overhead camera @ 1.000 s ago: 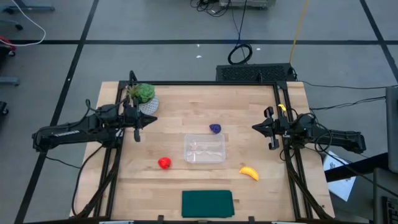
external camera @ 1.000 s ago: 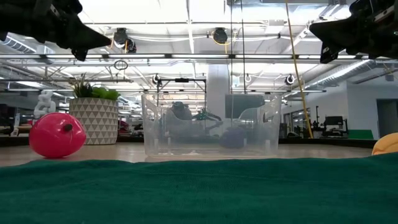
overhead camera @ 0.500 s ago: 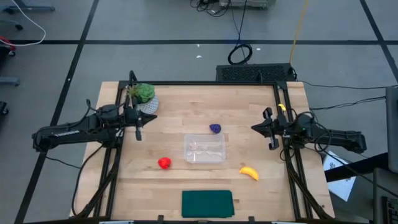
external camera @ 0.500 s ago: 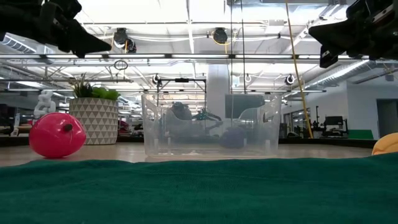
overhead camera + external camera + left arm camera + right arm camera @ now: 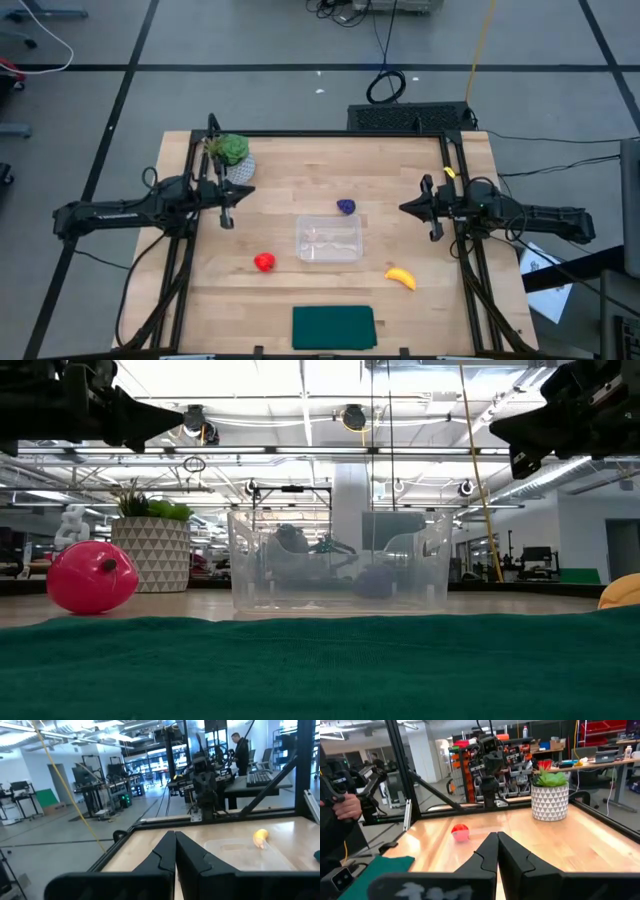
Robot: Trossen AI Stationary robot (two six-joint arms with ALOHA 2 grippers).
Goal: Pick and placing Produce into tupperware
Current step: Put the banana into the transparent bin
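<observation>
The clear tupperware sits at the table's middle, also seen in the low view. Around it on the wood rest the dark purple piece, the round red fruit and the yellow banana. My left gripper hovers shut above the table's left part, beside the potted plant. My right gripper hovers shut above the right part, well above the fruits.
A green plant in a white patterned pot stands at the far left corner. A dark green flat cloth lies at the near edge. Black frame rails run along the table's sides. A person's hand shows beyond the table.
My left gripper has turned a little but stayed almost in place. My right gripper has crept slightly toward the table's middle. Both stay shut and raised; no fruit has moved.
</observation>
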